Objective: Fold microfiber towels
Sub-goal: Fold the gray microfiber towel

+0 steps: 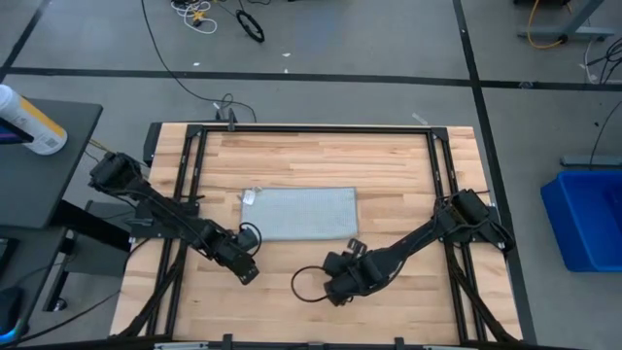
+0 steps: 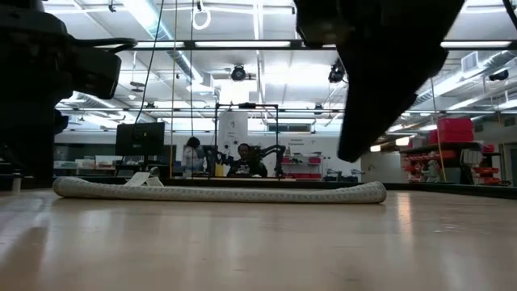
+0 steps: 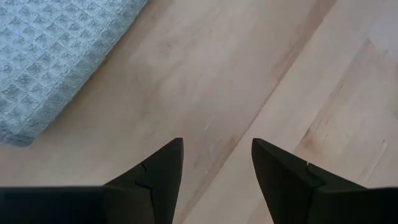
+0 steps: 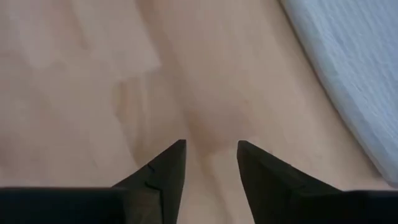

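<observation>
The towel [image 1: 298, 213] lies flat on the counter [image 1: 389, 165], already a long rectangle, so I'd guess it's been folded at least once. Both sets of fingers sit off its near long edge, low over bare wood and touching nothing.

The left gripper [image 3: 216, 163] has its fingers spread fairly wide, empty, with the towel's corner just ahead and off to one side. The right gripper [image 4: 211, 158] shows a narrower gap, also empty, with the towel's edge ahead on the other side.

Handling-wise it looks light, floppy and waffle-textured, so it should pinch easily but will sag and drag if lifted by one point. I'd take the two corners of one short end, one per gripper, right at the edge.

There's a small white tag [image 1: 251, 194] at the far corner, too tiny to read. No other writing I can make out.
</observation>
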